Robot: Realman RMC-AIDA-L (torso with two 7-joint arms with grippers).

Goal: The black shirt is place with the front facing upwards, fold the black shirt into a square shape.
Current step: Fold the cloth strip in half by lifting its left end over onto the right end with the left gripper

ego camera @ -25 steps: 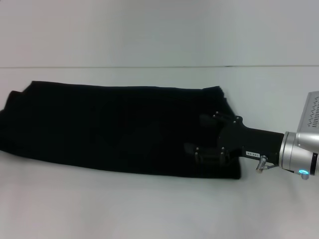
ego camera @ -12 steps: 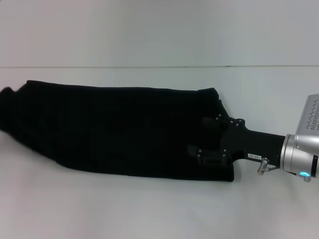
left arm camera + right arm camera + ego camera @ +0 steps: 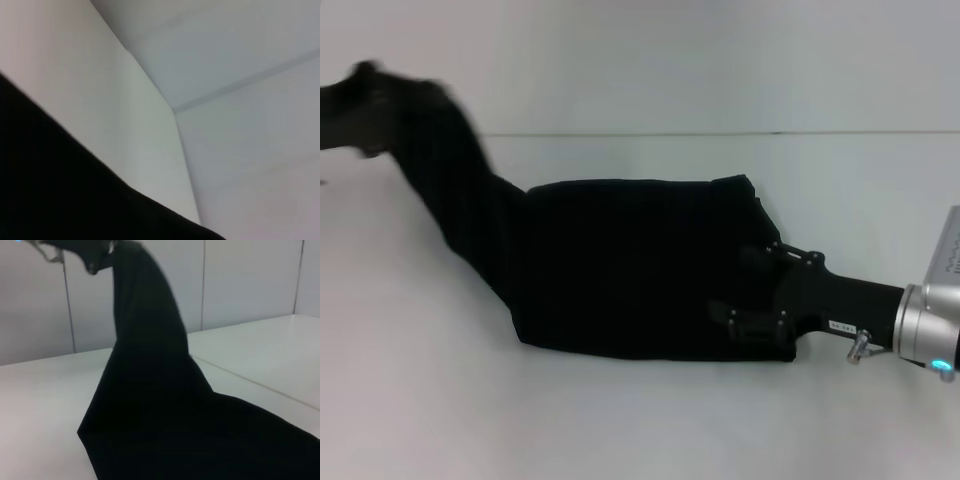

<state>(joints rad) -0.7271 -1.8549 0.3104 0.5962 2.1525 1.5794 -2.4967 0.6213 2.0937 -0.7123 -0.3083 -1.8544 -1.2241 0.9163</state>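
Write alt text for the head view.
A black shirt lies on a white table, its left end lifted high off the surface. The right gripper rests on its right end; the left gripper holds the lifted end.

The black shirt point(image 3: 640, 265) is lying as a long folded band across the white surface, plain side showing, no lettering visible. Its right portion is resting flat, edges roughly aligned. Its left end is rising off the surface, stretching up and leftward into the far-left corner.
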